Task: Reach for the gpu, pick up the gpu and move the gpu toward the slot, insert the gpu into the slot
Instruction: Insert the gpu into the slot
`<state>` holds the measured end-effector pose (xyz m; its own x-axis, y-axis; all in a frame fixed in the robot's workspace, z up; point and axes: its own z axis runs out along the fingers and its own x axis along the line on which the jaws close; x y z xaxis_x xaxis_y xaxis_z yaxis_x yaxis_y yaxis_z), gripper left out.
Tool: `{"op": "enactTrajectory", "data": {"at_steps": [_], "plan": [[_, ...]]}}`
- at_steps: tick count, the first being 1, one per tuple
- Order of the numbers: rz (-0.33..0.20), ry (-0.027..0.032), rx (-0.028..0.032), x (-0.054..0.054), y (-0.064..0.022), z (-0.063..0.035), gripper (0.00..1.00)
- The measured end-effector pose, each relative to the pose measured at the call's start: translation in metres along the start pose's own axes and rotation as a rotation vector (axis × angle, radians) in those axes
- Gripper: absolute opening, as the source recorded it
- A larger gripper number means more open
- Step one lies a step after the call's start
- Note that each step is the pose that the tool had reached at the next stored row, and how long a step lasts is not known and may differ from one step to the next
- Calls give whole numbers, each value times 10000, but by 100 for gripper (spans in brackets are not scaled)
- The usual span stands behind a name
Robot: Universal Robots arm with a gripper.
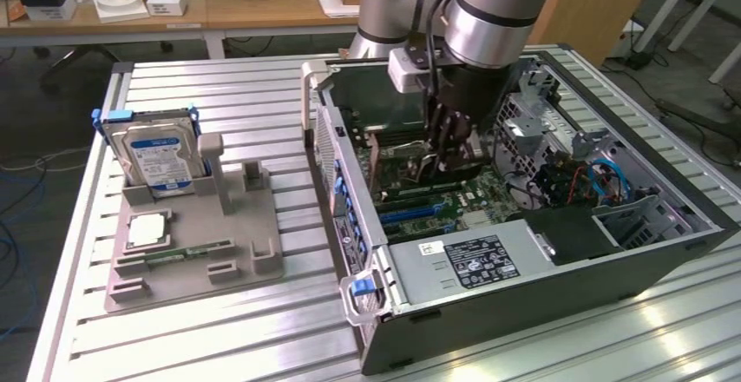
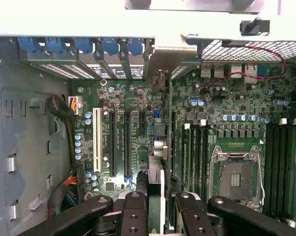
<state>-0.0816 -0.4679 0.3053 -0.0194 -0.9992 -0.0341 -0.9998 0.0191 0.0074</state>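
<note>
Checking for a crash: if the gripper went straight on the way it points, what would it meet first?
The gripper holds the thin dark circuit card edge-on, so that card would meet the green motherboard first, near its long black slots; remaining depth is unclear.

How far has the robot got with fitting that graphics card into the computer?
Pick-up looks done: the gripper is shut on the gpu, held on edge inside the open computer case. In hand: lining the card up over the black expansion slots on the motherboard. Left: seating it; whether its edge has entered a slot I cannot tell.
</note>
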Motion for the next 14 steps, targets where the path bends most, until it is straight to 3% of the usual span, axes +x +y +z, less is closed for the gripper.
{"op": "enactTrajectory", "data": {"at_steps": [14], "plan": [[5,1,0,16,20,135,27]]}}
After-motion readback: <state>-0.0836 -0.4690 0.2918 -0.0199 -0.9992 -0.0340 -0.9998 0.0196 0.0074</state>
